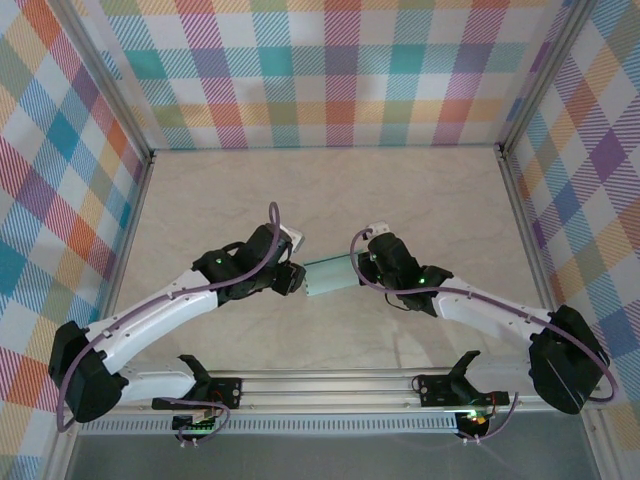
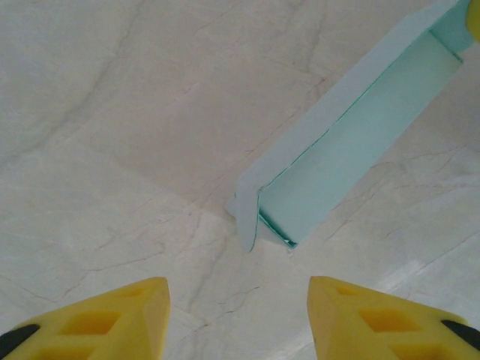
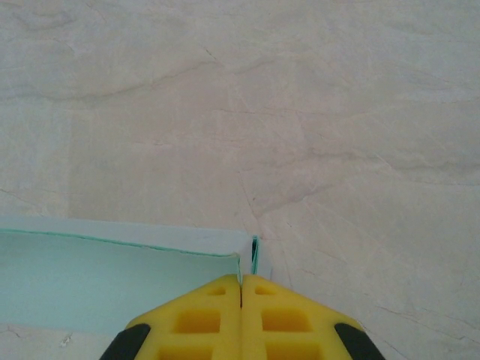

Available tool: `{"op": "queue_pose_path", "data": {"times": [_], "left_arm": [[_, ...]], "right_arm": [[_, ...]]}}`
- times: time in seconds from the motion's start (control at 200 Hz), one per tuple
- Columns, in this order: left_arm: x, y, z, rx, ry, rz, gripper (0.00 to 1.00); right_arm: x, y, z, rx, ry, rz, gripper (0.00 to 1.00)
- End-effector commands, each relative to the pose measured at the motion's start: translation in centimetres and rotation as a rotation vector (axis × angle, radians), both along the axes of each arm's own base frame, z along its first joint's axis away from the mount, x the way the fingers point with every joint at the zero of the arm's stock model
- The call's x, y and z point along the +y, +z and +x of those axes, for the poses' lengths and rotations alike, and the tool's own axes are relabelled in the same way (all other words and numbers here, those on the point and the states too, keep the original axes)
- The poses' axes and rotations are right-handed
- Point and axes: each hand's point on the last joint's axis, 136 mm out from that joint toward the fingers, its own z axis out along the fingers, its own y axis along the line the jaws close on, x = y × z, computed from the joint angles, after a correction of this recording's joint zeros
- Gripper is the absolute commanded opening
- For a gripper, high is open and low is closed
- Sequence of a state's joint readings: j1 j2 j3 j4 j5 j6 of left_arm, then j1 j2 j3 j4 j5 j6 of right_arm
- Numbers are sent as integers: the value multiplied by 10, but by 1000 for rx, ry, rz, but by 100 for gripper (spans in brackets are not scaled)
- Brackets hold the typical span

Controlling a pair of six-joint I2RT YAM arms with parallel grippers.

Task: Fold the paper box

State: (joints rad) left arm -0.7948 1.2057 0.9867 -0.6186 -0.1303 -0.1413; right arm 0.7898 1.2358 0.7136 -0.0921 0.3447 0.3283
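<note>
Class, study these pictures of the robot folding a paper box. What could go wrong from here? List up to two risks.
1. The right gripper pinches only a thin edge of the paper box; a pull might tear the card or let it slip.
2. The left gripper is open, short of the loose end flap; closing could crumple or miss it.

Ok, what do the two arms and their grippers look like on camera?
The left arm and right arm have white links, black joints, a green light near each wrist and a mauve cable looping alongside. The left gripper and right gripper carry yellow wedge-shaped fingers with moulded pockets and black patches at the base.
</note>
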Motion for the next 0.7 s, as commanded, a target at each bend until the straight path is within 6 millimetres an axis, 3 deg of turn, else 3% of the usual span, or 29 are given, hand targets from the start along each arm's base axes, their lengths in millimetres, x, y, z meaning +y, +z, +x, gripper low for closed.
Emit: {"op": "queue_pose_path", "data": {"times": [0.0,0.355,0.695], "left_arm": [[-12,6,8,35,56,-75,46],[-9,-3,24,40,93,42,33],[-19,-14,24,81,62,42,24]], "right_arm": [[-5,-18,-13,83,1,-48,0],[-3,-13,-15,80,8,-28,0],[-2,-12,-15,79,11,-27,0]]}}
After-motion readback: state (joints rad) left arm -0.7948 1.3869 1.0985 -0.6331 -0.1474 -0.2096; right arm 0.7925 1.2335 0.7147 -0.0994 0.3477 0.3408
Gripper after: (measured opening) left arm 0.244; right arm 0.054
